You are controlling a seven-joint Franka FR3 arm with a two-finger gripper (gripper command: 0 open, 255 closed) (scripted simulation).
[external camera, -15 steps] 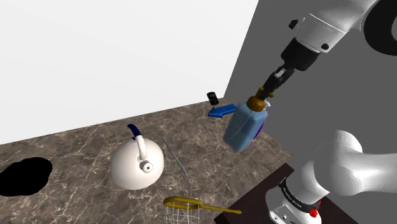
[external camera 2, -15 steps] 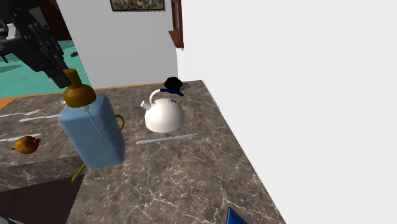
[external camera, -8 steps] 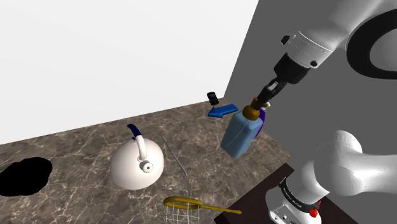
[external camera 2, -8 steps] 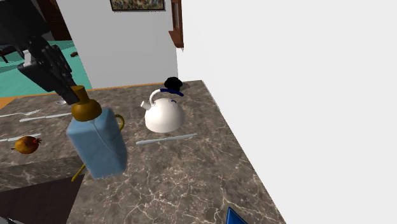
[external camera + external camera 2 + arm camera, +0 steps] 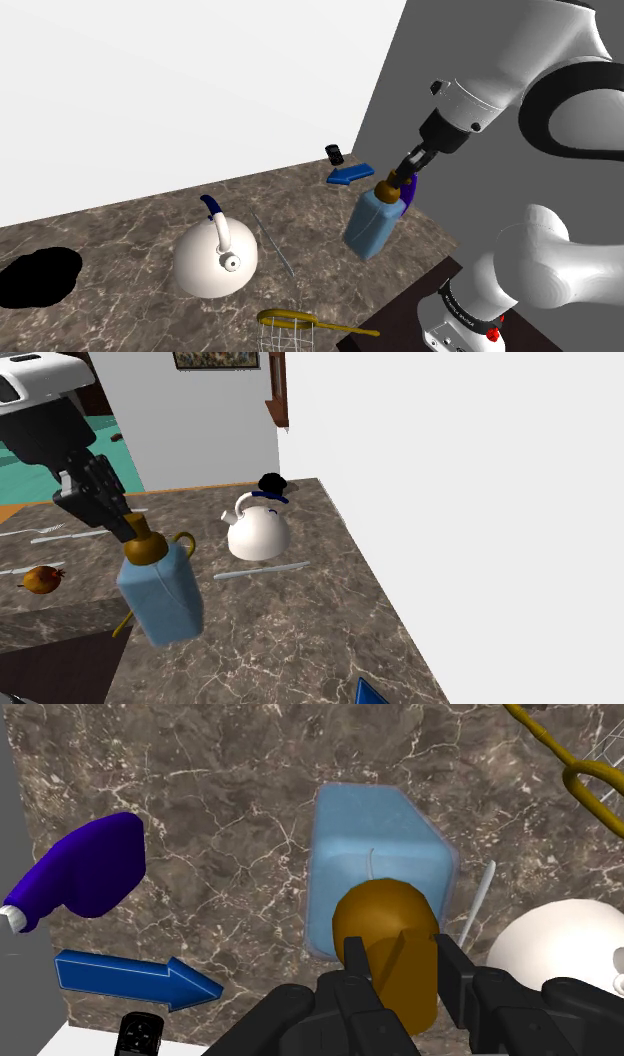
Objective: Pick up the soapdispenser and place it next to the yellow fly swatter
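Shoulder view puts the soap dispenser [image 5: 372, 222], a pale blue bottle with a brown pump top, hanging tilted above the dark marbled counter [image 5: 120, 240], and it looks clear of the surface; the black gripper [image 5: 407, 172] pinches it by the pump top, fingers closed on either side of the brown cap, as the wrist view shows plainly; the bottle's body dangles below the grip. Nearest it on the counter lie a thin grey rod [image 5: 272, 245] and a white kettle [image 5: 215, 262] with a blue handle; a blue arrow [image 5: 350, 175] sits farther back, and the yellow fly swatter [image 5: 310, 322] lies at the counter's near edge, well apart from the bottle. By my reading the pick is done and the carry is in hand; the next move calls for travelling toward the swatter, skirting the kettle, lowering until the base meets the marble just beside the swatter, then releasing; the tilt could tip the bottle on landing.
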